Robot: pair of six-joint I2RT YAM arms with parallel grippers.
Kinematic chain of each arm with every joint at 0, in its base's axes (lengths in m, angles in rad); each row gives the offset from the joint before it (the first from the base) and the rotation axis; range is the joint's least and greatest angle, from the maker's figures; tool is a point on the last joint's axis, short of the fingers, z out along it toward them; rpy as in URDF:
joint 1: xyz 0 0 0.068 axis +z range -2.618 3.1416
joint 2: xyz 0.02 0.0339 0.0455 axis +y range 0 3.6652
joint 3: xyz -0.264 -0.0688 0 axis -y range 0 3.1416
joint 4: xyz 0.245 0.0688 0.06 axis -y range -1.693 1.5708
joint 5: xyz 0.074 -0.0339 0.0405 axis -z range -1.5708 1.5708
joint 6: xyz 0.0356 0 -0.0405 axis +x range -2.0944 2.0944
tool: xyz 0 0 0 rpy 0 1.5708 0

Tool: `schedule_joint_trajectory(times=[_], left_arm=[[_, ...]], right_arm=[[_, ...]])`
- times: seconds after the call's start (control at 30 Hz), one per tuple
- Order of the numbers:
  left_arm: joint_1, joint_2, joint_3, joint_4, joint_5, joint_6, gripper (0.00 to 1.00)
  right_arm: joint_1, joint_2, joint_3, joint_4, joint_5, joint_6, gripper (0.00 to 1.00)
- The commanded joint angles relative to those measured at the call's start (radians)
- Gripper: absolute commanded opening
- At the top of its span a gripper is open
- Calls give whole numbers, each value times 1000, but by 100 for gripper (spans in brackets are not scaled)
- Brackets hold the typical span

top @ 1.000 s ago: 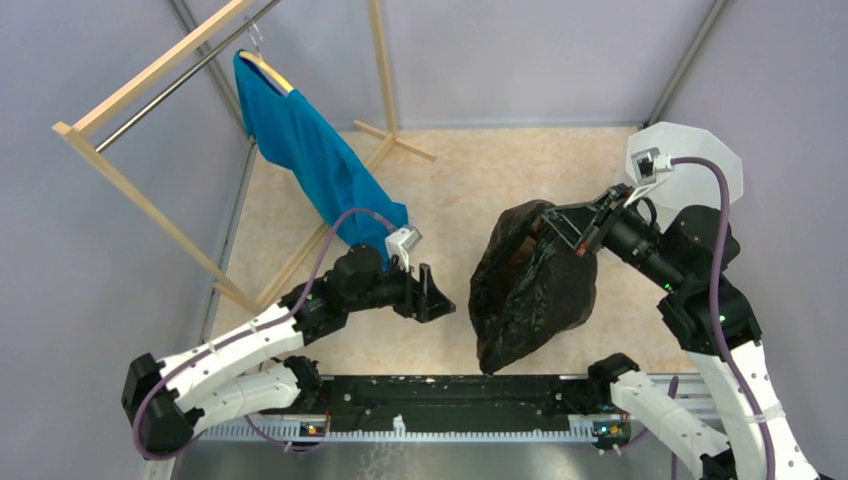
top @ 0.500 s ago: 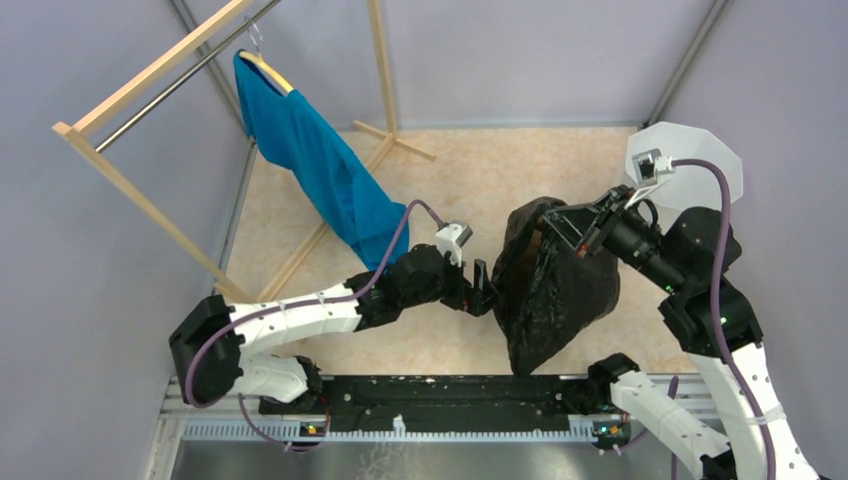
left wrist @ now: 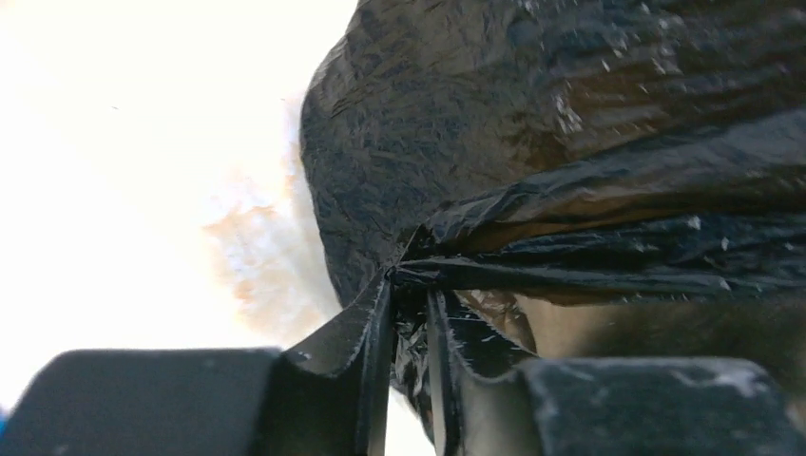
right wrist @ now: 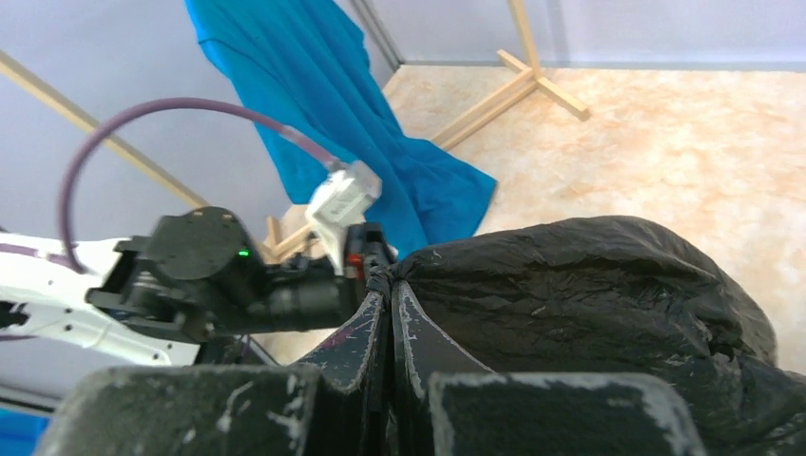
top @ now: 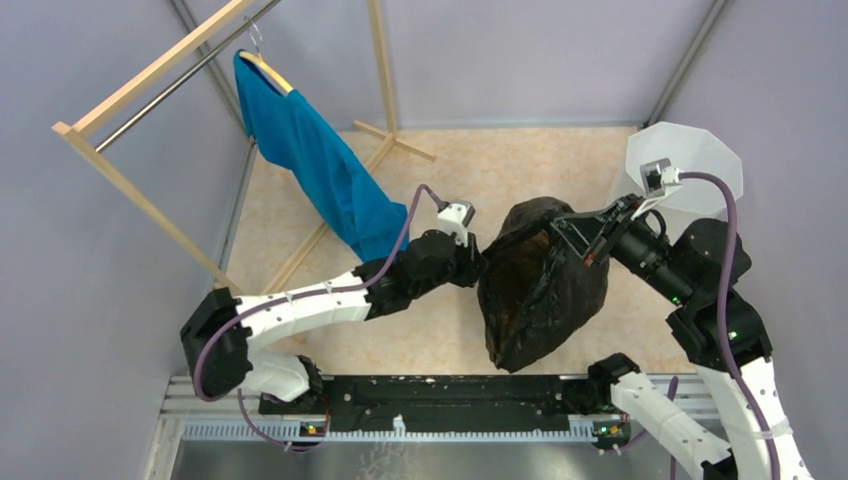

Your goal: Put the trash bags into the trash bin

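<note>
From above, the left arm has swung across from beside the blue T-shirt (top: 325, 175) and now closes its left gripper (top: 481, 268) on the near-left flank of the trash bag (top: 540, 295), so the sack is now pinned from two sides. The right gripper (top: 592, 240) holds the bag's upper right edge. I reckon this readies a two-handed carry to the trash bin (top: 705, 165), which stands at the far right behind the right arm, well apart from the bag and with nothing in it that I can see. The bag hangs between the two arms over the pale floor; whether its bottom touches down I cannot tell. The left wrist view shows the fingers, lately spread wide, nipped together on a gathered pleat of film, with taut creases fanning away from it. In the right wrist view the jaws are tight shut on a bunched corner. The sack looks glossy, crinkled and puffed, black with brownish see-through patches.
</note>
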State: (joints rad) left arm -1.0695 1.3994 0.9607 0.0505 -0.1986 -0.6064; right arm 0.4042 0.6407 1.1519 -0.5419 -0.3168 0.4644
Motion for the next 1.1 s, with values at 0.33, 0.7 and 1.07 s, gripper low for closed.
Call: schedule_joint_trajectory(times=[0.33, 0.7, 1.07], left_arm=[[1, -343, 173, -479, -194, 424, 0], [1, -450, 42, -461, -350, 520, 0], [1, -610, -20, -429, -400, 523, 0]], right_arm=[[5, -28, -51, -138, 254, -96, 34], [5, 118, 270, -321, 526, -256, 73], [-167, 594, 477, -346, 904, -284, 72]])
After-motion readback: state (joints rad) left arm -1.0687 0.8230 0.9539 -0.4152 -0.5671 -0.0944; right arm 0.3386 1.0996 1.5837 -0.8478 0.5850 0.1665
